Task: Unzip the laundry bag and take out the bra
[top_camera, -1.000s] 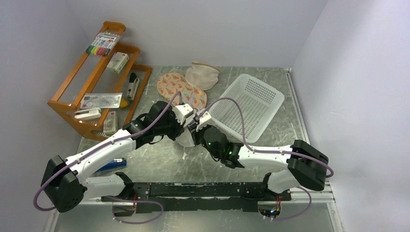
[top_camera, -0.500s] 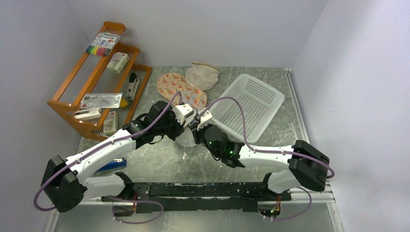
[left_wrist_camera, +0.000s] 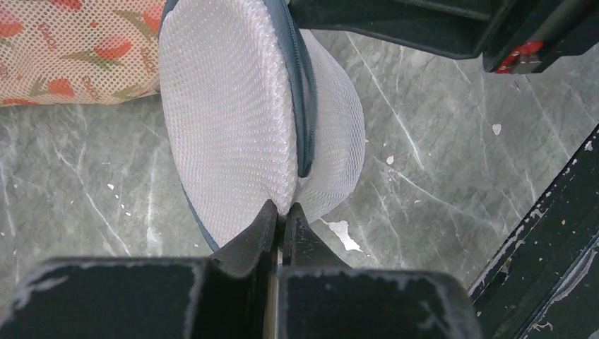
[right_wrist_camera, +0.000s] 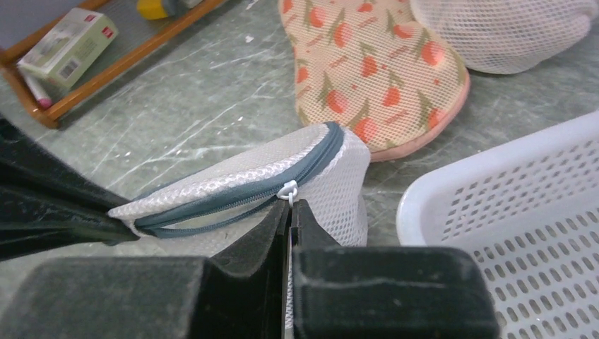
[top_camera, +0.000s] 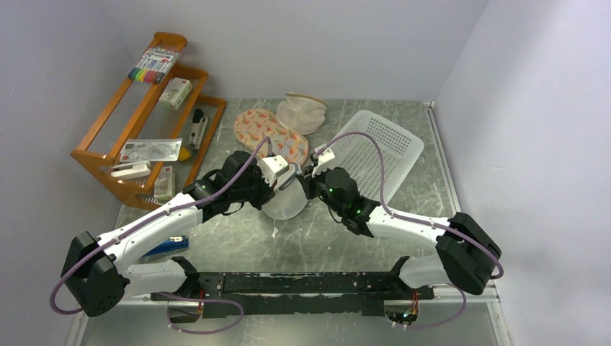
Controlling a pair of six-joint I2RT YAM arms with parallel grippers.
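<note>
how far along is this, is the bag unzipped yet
Early. Done: the left gripper pinches the mesh of the laundry bag, and the right gripper is shut on the zip pull. In hand: the unzipping; the zip seen from the right wrist looks partly open. Left: finish opening it and take out the bra, which is not in view.

The top camera looked down from 6 o'clock; the close wrist cameras faced 2 and 10 o'clock, sharing the laundry bag (left_wrist_camera: 226,120).
</note>
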